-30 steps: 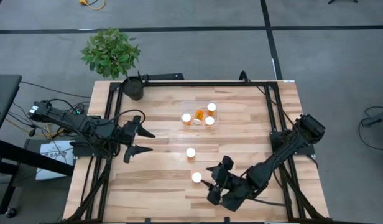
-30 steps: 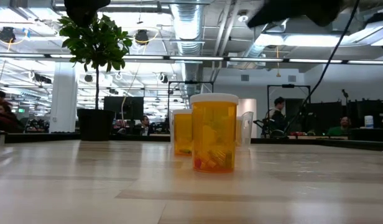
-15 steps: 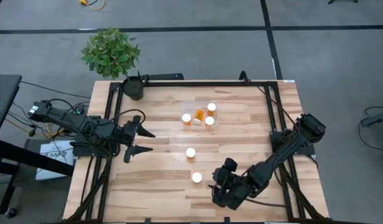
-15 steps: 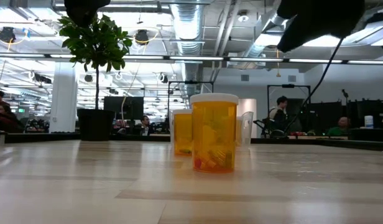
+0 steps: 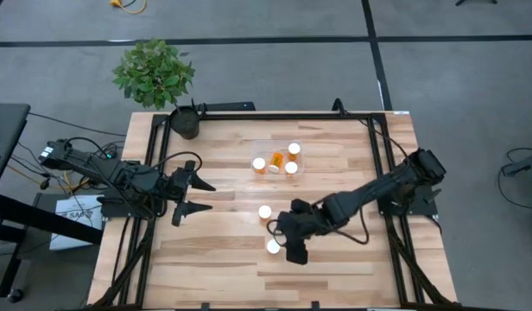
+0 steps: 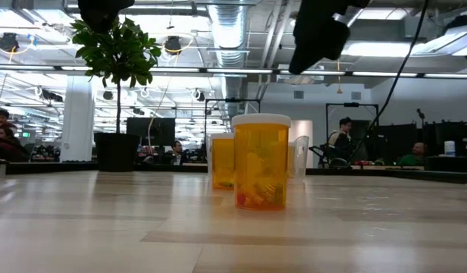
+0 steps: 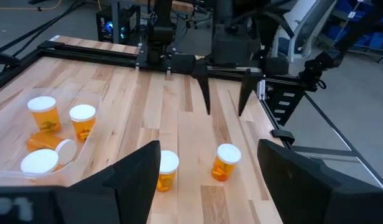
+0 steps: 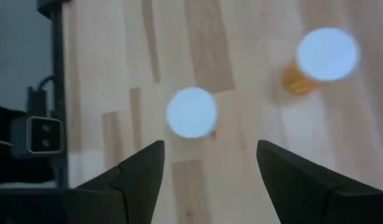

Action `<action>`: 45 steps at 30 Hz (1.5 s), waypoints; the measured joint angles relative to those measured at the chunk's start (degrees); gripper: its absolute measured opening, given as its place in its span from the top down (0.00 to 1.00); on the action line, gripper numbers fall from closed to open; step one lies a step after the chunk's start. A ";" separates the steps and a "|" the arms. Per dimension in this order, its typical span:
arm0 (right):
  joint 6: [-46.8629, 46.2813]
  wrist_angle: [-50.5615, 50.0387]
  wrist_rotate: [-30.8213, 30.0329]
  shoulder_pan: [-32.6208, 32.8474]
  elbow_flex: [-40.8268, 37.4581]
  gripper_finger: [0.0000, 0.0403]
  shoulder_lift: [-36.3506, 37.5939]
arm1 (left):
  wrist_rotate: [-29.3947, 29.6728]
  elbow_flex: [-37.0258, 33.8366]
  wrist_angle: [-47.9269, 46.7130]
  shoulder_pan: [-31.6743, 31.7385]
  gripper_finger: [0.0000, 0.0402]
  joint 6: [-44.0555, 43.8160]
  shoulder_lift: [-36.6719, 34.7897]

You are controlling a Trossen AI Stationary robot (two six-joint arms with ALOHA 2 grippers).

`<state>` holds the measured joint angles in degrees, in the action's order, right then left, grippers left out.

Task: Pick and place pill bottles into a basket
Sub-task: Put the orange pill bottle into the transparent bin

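Note:
The clear basket (image 5: 268, 145) sits at the middle of the table's far half. It holds several white-capped orange pill bottles (image 5: 292, 167), one of them on its side. Two more pill bottles stand upright on the wood, one (image 5: 265, 211) nearer the basket and one (image 5: 273, 246) nearer the front edge. My right gripper (image 5: 281, 235) hangs open above the table beside these two, slanting down, with the nearer bottle (image 8: 191, 112) just ahead of its fingers. My left gripper (image 5: 202, 197) waits open at the table's left side.
A potted plant (image 5: 185, 121) stands at the table's far left corner. A dark metal frame (image 5: 283, 115) runs along the table's edges. People and desks show in the room beyond the table in the low view. Bare wood lies between the two arms and along the front edge.
My right gripper has stayed in about the same spot beside the two loose bottles, its fingers shifting only slightly. It has turned and tipped to point more steeply down. Both bottles stand where they were.

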<state>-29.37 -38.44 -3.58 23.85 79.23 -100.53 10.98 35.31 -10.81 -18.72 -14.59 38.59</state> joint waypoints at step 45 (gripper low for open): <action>24.72 -24.15 2.22 -0.42 31.16 0.38 -27.08 | -0.04 0.02 -2.31 0.00 0.36 0.48 -0.02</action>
<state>-4.65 -62.58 -1.37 23.42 110.39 -127.61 10.94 35.33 -13.12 -18.72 -14.11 38.57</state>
